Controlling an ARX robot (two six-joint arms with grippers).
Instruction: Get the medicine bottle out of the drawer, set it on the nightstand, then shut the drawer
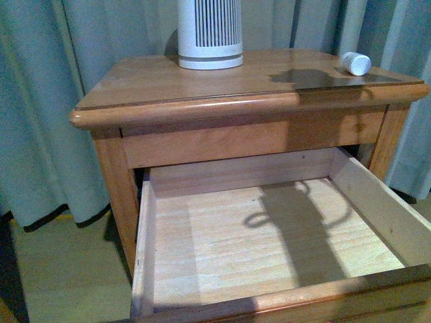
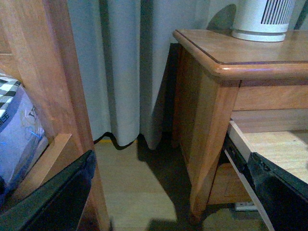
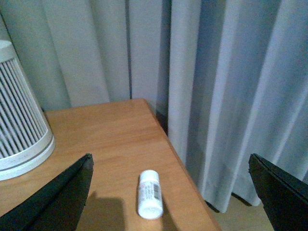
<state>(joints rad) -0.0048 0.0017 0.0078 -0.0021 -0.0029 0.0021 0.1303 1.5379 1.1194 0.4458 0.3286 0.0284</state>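
Note:
The small white medicine bottle (image 1: 355,63) lies on its side on the nightstand (image 1: 202,84) top, near the right rear corner. In the right wrist view the bottle (image 3: 149,193) lies between and below my right gripper's (image 3: 171,197) wide-open black fingers (image 3: 57,202), apart from both. The drawer (image 1: 269,235) is pulled out and its pale wood interior holds nothing. My left gripper (image 2: 175,192) hangs open beside the nightstand's left side (image 2: 202,125), well above the floor, with nothing between its fingers. Neither arm shows in the front view.
A big white ribbed cylinder device (image 1: 210,33) stands at the back of the nightstand top. Grey-blue curtains (image 1: 40,101) hang behind and on both sides. A wooden bed frame (image 2: 43,96) with bedding stands to the left of the left gripper.

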